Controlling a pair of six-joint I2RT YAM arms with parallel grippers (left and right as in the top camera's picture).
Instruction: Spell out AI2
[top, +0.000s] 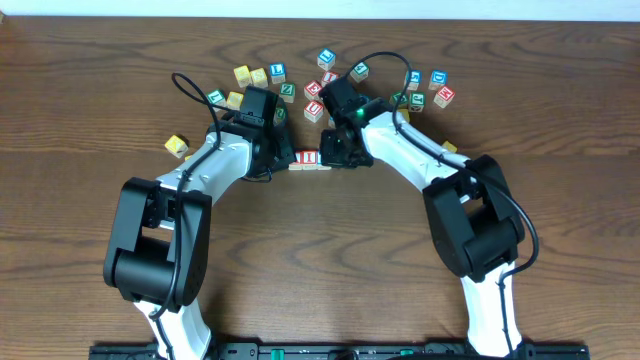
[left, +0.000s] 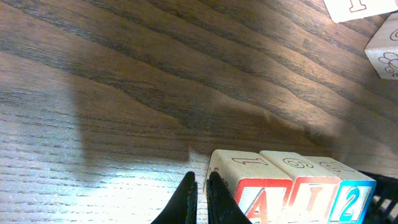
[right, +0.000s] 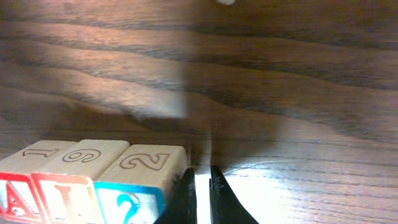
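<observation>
Two claws, each pinched down to a thin slit and gripping nothing, stand at opposite ends of a short row (top: 309, 158) of three blocks. In the left wrist view the left claw (left: 200, 182) has its tips low over the counter (left: 124, 93), just beside the outer face of the A block (left: 252, 186). Whether a finger actually touches the wood cannot be told. The right claw (right: 200, 177) mirrors it, with its tips just beside the outer face of the 2 block (right: 140, 180).

Closed fingers make a narrow, stiff bumper. My reading is that the claws are set this way to square the row from both ends, not to pick anything up.

Between them the I block (left: 305, 190) sits flush against its neighbours. All three stand upright with their coloured letter faces turned the same way, and they read A, I, 2 in order. The word looks spelled, so the task seems close to done. What remains is probably a clean retreat, since a sideways drag on lifting could knock an end block askew.

Farther out, the overhead view shows loose blocks (top: 326, 58) scattered across the far side of the counter, well apart from the row.
</observation>
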